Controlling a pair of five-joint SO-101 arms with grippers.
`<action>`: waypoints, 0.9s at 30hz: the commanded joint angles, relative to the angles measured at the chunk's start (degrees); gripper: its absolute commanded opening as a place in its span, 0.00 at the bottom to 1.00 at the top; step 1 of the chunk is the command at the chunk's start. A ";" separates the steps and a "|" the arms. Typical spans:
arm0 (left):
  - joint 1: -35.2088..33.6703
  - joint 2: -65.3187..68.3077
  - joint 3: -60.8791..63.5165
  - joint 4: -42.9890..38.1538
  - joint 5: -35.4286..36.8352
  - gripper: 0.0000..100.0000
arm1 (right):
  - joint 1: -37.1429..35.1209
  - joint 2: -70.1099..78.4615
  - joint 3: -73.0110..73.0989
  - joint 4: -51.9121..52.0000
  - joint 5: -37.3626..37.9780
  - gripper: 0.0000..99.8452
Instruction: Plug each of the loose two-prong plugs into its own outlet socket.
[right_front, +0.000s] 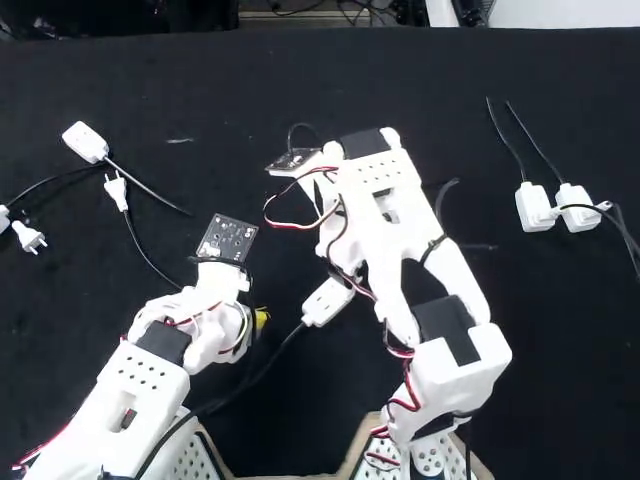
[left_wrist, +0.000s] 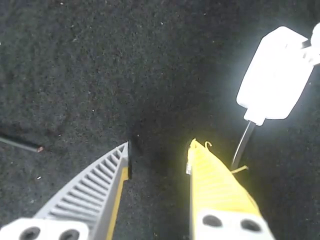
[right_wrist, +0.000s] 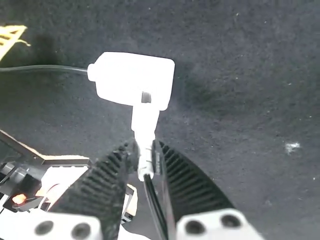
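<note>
My right end effector clamps the plug, its long axis aimed straight into the socket ahead. My left end effector stands apart beside it.

The desk is covered in black, lint-flecked cloth. Beyond its far edge lie dark cables and, at the far right corner, what may be a white panel.

A white outlet socket lies on the black surface, just beside the right arm. Well left of it lie one loose plug, a second plug and a spare socket; well right, two plugged pairs.
</note>
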 joint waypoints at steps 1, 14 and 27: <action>0.66 -1.05 -0.48 -0.09 0.62 0.19 | -0.79 -0.31 -3.38 1.93 0.53 0.01; 0.84 -1.05 -0.48 -0.09 0.62 0.19 | 0.44 -0.31 -3.91 1.93 6.68 0.01; 0.84 -1.05 -0.48 -0.09 0.62 0.19 | 0.53 4.26 -7.34 1.93 8.09 0.01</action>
